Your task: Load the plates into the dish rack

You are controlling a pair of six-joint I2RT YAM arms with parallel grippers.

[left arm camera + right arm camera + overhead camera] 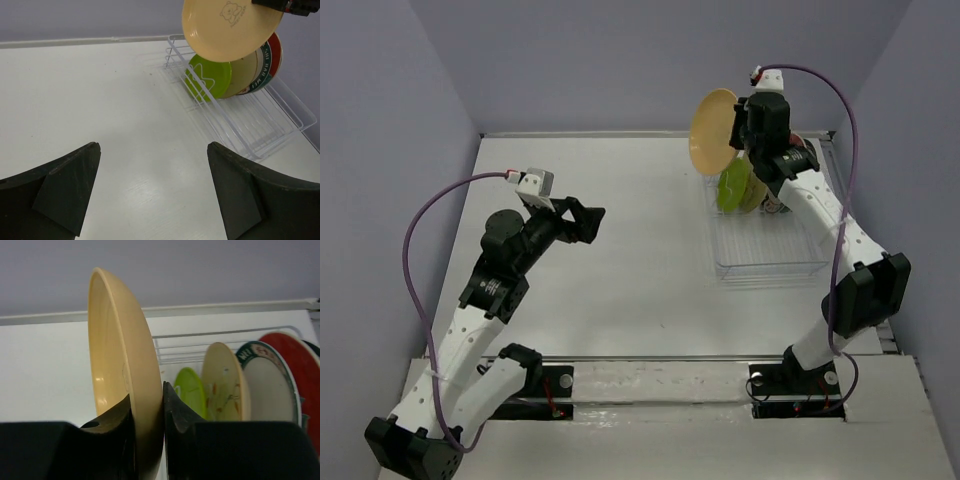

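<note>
Right gripper (148, 405), closed on the rim of the glossy tan-orange plate (112, 350), holds it on edge above the dish rack's (770, 262) far end, where the lime green plate (192, 390) and other plates (267, 390) stand upright. Left gripper (152, 147) hangs wide open, empty, over the white table (620, 280) between pale lavender walls (620, 60).

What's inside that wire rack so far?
Standing in the dish rack: a lime green plate, a beige plate, a white teal-rimmed plate and a red plate. Anything behind the red one is covered.

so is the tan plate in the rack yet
Not yet. The right gripper holds the tan plate on edge in the air above the rack, over the lime plate standing in it.
</note>
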